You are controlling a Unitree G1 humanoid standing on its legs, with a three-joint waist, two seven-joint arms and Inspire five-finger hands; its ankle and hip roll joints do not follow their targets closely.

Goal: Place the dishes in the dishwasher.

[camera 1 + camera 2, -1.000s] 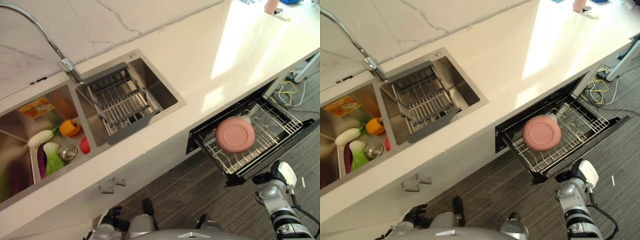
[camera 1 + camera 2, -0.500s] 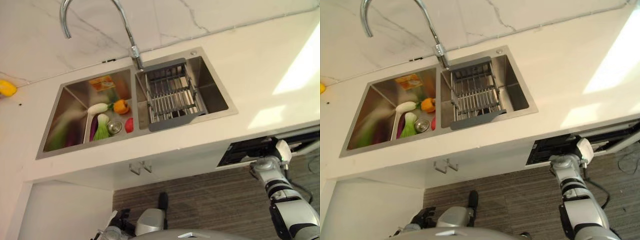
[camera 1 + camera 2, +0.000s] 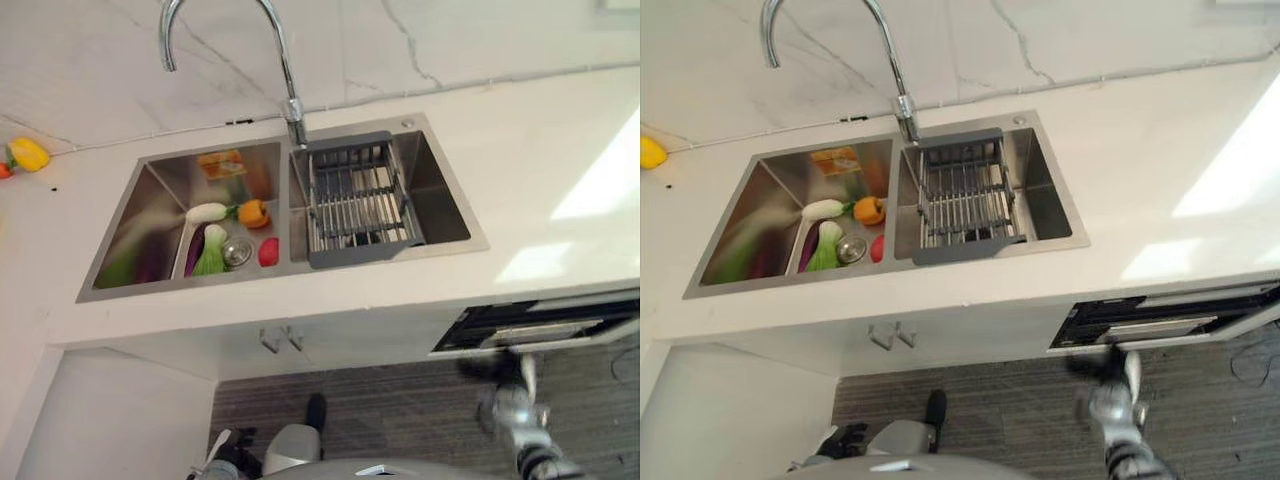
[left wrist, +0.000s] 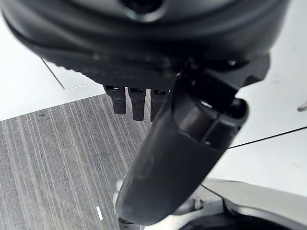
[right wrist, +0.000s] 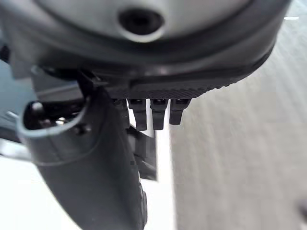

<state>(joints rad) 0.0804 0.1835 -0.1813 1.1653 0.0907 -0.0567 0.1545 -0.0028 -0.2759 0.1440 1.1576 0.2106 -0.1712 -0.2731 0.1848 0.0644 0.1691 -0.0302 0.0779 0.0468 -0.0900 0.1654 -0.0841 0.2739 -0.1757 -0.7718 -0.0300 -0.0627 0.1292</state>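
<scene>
The dishwasher drawer (image 3: 530,330) sits under the counter at the right, pushed almost fully in. A dark slit and its front edge (image 3: 1160,322) show, and its contents are hidden. My right hand (image 3: 1120,375) is blurred just below the drawer front, apart from it. In the right wrist view its fingers (image 5: 153,112) are straight and hold nothing. My left hand (image 3: 225,465) hangs low by the cabinet. Its fingers (image 4: 136,100) are straight over the floor and empty.
A double sink (image 3: 150,200) is set in the white counter, with a curved faucet (image 3: 285,75) behind it. The left basin holds vegetables (image 3: 215,250); a grey drain rack (image 3: 355,195) fills the right one. A yellow pepper (image 3: 28,153) lies far left. Two cupboard handles (image 3: 280,338) stick out.
The camera has swung left towards the sink. The drawer, pulled out with a pink bowl a second ago, is now almost shut. My right hand has moved away from its front.
</scene>
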